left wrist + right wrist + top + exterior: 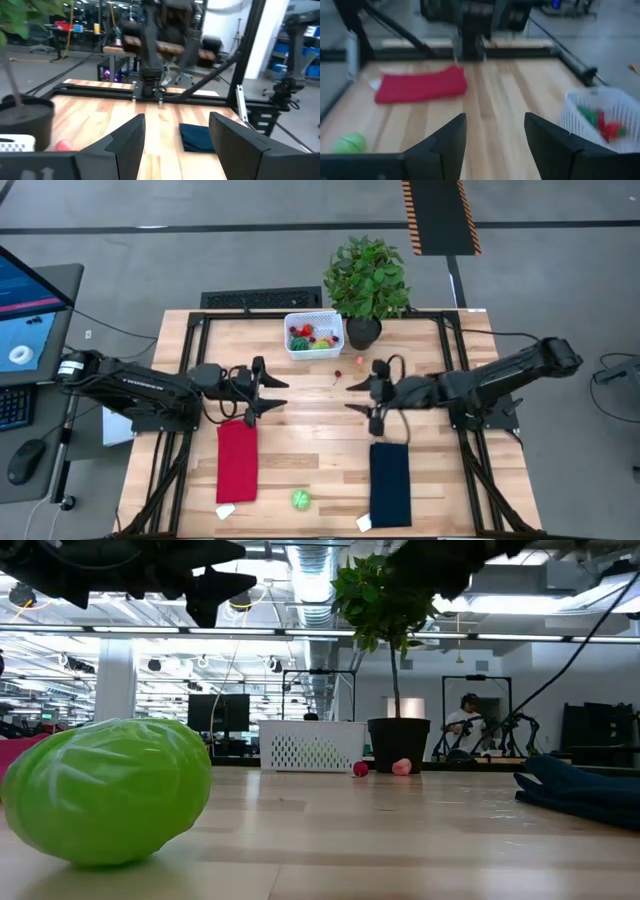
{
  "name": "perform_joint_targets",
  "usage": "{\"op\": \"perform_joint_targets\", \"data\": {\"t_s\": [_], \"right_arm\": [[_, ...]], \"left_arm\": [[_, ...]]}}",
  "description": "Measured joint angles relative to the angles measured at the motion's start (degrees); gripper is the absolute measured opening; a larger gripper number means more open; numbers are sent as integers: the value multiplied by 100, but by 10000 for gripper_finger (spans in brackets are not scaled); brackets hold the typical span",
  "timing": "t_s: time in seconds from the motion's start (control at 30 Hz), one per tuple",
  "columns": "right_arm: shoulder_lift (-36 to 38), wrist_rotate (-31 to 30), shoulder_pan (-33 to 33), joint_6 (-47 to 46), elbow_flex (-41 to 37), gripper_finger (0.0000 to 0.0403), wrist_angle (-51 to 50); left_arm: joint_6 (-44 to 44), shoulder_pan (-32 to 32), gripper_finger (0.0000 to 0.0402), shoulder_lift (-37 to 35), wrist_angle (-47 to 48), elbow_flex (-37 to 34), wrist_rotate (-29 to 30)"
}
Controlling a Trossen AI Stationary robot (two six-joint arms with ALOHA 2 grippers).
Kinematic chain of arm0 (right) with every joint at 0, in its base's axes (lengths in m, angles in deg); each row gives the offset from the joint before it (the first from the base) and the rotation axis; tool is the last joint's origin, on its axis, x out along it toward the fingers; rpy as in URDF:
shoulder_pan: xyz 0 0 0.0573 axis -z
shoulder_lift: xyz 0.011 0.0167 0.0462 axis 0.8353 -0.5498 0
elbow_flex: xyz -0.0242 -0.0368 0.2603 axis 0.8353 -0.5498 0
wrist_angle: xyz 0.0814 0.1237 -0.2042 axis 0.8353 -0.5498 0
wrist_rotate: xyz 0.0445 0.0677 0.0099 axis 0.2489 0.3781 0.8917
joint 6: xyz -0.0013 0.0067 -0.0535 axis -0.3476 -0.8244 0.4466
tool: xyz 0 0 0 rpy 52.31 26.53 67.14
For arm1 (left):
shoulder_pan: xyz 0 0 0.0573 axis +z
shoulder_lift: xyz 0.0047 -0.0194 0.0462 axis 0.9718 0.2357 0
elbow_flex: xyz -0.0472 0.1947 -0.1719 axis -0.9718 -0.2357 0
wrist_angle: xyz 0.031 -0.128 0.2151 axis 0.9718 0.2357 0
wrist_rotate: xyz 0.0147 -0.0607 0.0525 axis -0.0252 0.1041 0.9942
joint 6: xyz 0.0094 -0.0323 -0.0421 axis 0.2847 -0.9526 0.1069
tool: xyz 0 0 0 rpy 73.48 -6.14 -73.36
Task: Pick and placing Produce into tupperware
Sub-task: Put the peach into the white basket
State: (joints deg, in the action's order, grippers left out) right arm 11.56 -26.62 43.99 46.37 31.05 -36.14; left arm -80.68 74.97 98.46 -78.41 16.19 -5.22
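Both arms hang over the middle of the tabletop (320,430) facing each other, and neither holds anything: the left tool (268,392) has its fingers partly open above the far end of the red cloth (237,460), and the right tool (358,394) is likewise open just beyond the far end of the dark blue cloth (390,482). That centred, empty pose looks like a pause between picks, each arm placed to reach either the loose pieces or the basket. The white basket (314,334) sits at the far edge, touching or just beside the black pot of the leafy plant (367,280), likely parked there so it stays clear of the arms' working space. It is a small rectangular tub with perforated walls and already carries several pieces of produce, red and green ones showing over the rim. Three pieces are not yet in: a small dark red fruit (337,374) and a pink one (360,361) lie on the wood just in front of the pot, between the basket and the right tool, and a bright green cabbage-like ball (300,499) rests at the near edge between the two cloths, well apart from the basket. The pieces look smooth, rounded and light, so they would probably roll if nudged.
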Motion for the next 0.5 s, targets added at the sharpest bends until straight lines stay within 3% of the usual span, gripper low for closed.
{"op": "perform_joint_targets", "data": {"t_s": [0.13,0.23,0.4,0.5], "right_arm": [[621,672,419,100,-243,221,126],[1054,1068,750,-97,-1035,221,525],[1627,1089,1202,-671,-2479,221,2142],[1634,1120,1182,-1128,-2907,221,2667]], "left_arm": [[119,-205,209,98,-71,0,4],[98,-325,209,120,-352,0,1],[186,-529,209,107,-712,4,-88],[339,-574,209,107,-723,4,-19]]}}
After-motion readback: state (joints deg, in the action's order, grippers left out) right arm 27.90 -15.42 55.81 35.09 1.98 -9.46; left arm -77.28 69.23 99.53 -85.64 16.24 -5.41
